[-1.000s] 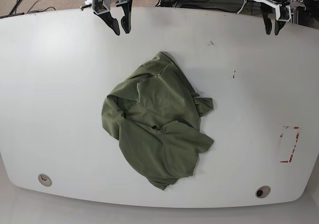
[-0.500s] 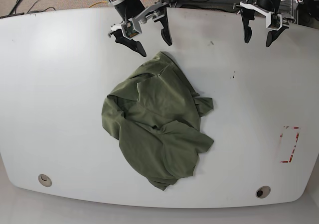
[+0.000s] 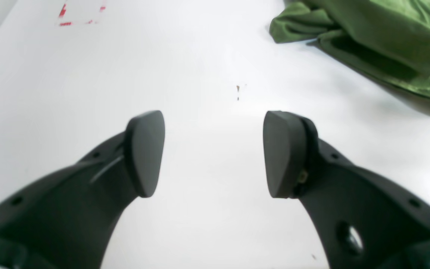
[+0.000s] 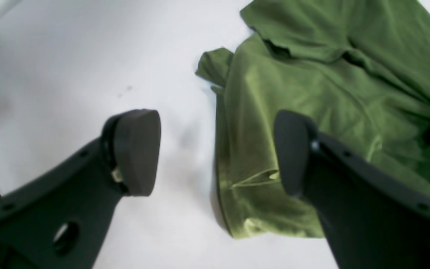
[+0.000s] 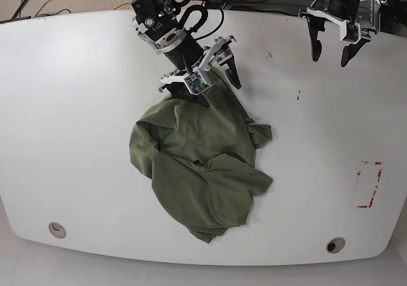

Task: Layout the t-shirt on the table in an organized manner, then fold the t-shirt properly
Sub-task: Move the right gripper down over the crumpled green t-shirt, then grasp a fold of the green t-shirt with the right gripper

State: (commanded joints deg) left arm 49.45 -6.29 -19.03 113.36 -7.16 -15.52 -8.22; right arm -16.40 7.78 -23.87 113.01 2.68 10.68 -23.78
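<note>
An olive-green t-shirt [image 5: 202,165] lies crumpled in a loose heap near the middle of the white bench [image 5: 70,121], wrinkled and folded over itself, with one flap reaching toward the near edge. My right hand [image 5: 202,82] hovers at the far upper edge of the heap, its fingers spread wide; in the right wrist view one finger [image 4: 136,149] is over bare bench just beside the cloth, the other over the fabric, and I cannot tell whether either touches it. My left hand [image 5: 331,44] is well apart from the t-shirt, near the far right edge of the bench, also spread wide and holding nothing. A small dark speck [image 3: 237,89] marks the bench ahead of it. A red tape rectangle [image 5: 369,184] sits near the right edge, and two round grommet holes [image 5: 56,229] sit along the near edge.
</note>
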